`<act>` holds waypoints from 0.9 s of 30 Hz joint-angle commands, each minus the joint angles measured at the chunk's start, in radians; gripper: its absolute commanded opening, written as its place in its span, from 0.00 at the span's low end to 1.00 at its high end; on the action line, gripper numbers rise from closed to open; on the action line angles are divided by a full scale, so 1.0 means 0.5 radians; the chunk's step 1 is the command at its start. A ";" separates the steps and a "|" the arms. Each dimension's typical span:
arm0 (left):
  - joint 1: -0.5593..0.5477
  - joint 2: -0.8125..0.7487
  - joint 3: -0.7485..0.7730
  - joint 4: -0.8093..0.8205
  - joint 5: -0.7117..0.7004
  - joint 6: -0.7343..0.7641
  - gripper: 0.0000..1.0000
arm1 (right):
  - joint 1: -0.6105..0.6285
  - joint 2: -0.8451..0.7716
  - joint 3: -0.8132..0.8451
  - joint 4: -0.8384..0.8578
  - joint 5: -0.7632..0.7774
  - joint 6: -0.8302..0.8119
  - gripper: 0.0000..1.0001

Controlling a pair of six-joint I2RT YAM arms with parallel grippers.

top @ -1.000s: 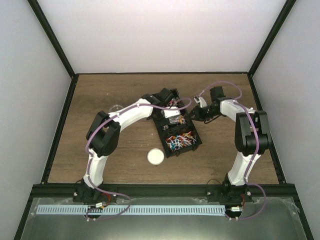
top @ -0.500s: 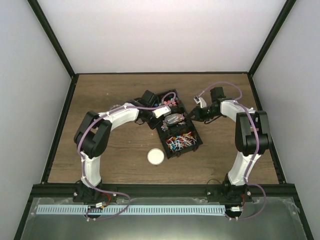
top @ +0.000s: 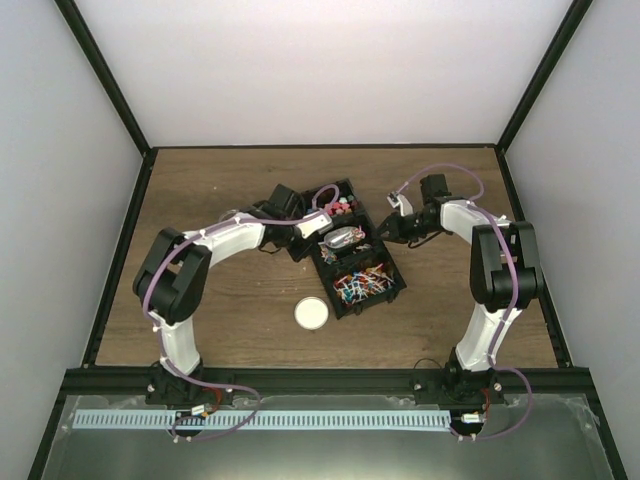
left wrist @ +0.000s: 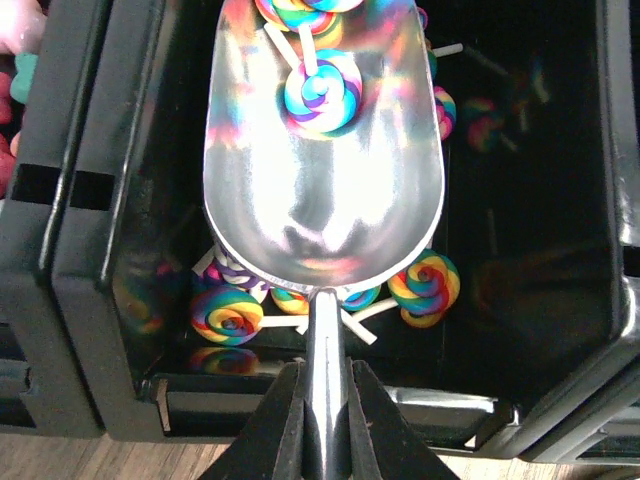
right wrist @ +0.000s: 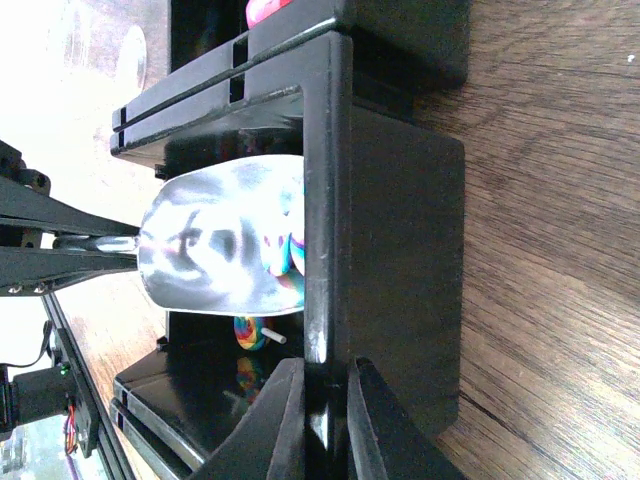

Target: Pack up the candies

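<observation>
The candies lie in a black compartment tray: pink and red ones at the far end, several multi-coloured ones at the near end. My left gripper is shut on the handle of a metal scoop, which sits over the middle compartment. Rainbow swirl lollipops lie in the scoop, and more lie under it. My right gripper is shut on the tray's right wall. It also shows in the top view. The scoop shows behind that wall.
A round white lid disc lies on the wooden table in front of the tray. A small clear jar stands left of the tray, partly hidden by my left arm. Black frame posts edge the table.
My left arm has drawn back to the left, with its elbow swinging out. The scoop now sits over the middle compartment. The right arm has not moved.
</observation>
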 commanded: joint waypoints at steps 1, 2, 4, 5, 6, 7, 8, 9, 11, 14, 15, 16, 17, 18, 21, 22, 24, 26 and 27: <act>0.011 -0.104 -0.054 0.086 0.088 0.093 0.04 | 0.000 -0.017 0.079 0.062 -0.172 -0.035 0.01; 0.016 -0.131 -0.083 0.093 0.089 0.120 0.04 | -0.003 -0.009 0.082 0.061 -0.168 -0.036 0.01; 0.030 -0.194 -0.153 0.128 0.093 0.152 0.04 | -0.005 0.004 0.088 0.058 -0.163 -0.037 0.01; 0.041 -0.224 -0.179 0.141 0.098 0.157 0.04 | -0.005 0.010 0.091 0.059 -0.158 -0.039 0.01; 0.061 -0.259 -0.197 0.153 0.111 0.155 0.04 | -0.010 0.013 0.093 0.061 -0.154 -0.038 0.01; 0.086 -0.293 -0.211 0.161 0.137 0.146 0.04 | -0.013 0.016 0.092 0.067 -0.149 -0.036 0.01; 0.113 -0.328 -0.218 0.162 0.162 0.134 0.04 | -0.013 0.019 0.092 0.072 -0.147 -0.035 0.01; 0.141 -0.365 -0.220 0.160 0.185 0.118 0.04 | -0.015 0.020 0.094 0.078 -0.145 -0.033 0.01; 0.203 -0.437 -0.218 0.138 0.235 0.100 0.04 | -0.017 0.035 0.095 0.088 -0.152 -0.028 0.01; 0.282 -0.556 -0.218 0.074 0.271 0.099 0.04 | -0.020 0.051 0.098 0.114 -0.150 -0.027 0.01; 0.311 -0.597 -0.217 0.049 0.271 0.104 0.04 | -0.020 0.060 0.102 0.120 -0.148 -0.027 0.01; 0.340 -0.637 -0.217 0.018 0.269 0.108 0.04 | -0.023 0.071 0.109 0.125 -0.149 -0.031 0.01; 0.377 -0.677 -0.217 -0.011 0.267 0.107 0.04 | -0.023 0.081 0.117 0.126 -0.150 -0.038 0.01; 0.423 -0.715 -0.219 -0.048 0.270 0.108 0.04 | -0.025 0.094 0.131 0.124 -0.147 -0.046 0.01; 0.566 -0.831 -0.218 -0.168 0.263 0.151 0.04 | -0.029 0.126 0.168 0.117 -0.144 -0.079 0.01; 0.618 -0.868 -0.219 -0.210 0.255 0.172 0.04 | -0.029 0.136 0.176 0.114 -0.143 -0.089 0.01; 0.729 -0.940 -0.217 -0.324 0.247 0.219 0.04 | -0.029 0.145 0.186 0.110 -0.140 -0.104 0.01; 0.857 -0.985 -0.219 -0.427 0.252 0.273 0.04 | -0.032 0.158 0.187 0.108 -0.142 -0.110 0.01; 0.917 -1.002 -0.221 -0.473 0.253 0.301 0.04 | -0.032 0.163 0.185 0.105 -0.144 -0.114 0.01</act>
